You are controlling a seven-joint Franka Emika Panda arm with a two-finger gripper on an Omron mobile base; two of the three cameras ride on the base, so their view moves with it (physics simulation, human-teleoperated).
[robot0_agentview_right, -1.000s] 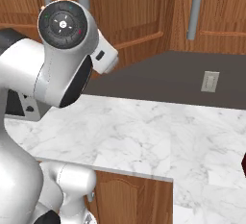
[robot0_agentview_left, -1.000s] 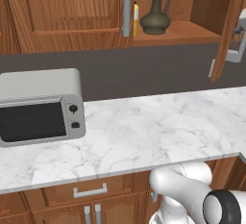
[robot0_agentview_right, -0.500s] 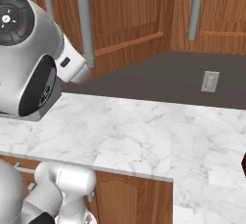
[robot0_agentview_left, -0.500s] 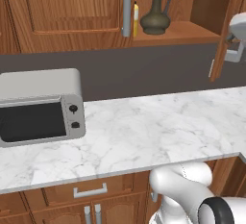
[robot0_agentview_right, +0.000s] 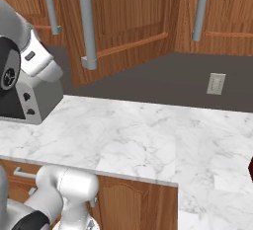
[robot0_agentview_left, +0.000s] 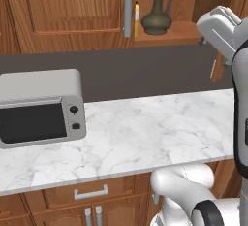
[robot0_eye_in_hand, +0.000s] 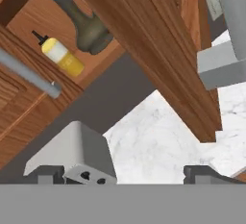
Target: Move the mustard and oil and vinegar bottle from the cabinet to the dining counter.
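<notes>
The mustard [robot0_agentview_left: 137, 18] stands on the open cabinet's shelf [robot0_agentview_left: 167, 32], just left of the dark oil and vinegar bottle [robot0_agentview_left: 158, 12]. My white hand [robot0_agentview_left: 219, 28] hovers at shelf height to the right of both, apart from them. In the hand view the mustard [robot0_eye_in_hand: 60, 55] and the oil and vinegar bottle [robot0_eye_in_hand: 85, 24] lie far off at the upper left. My gripper [robot0_eye_in_hand: 126, 176] is open with nothing between its fingertips [robot0_eye_in_hand: 46, 175]. The edge of the cabinet's open door [robot0_eye_in_hand: 161, 55] crosses that view. The dining counter is out of view.
A grey toaster oven [robot0_agentview_left: 40, 106] sits at the left of the marble worktop [robot0_agentview_left: 150, 128]. Long grey bar handles [robot0_agentview_right: 85, 24] hang on the cabinet doors. A wall outlet [robot0_agentview_right: 216, 83] is on the dark backsplash. Drawers [robot0_agentview_left: 89, 193] run below the worktop.
My hand has swung left, further into the left base view and towards the open shelf. In the right base view the arm's big joint has slid off to the left. The jaws widened a little.
</notes>
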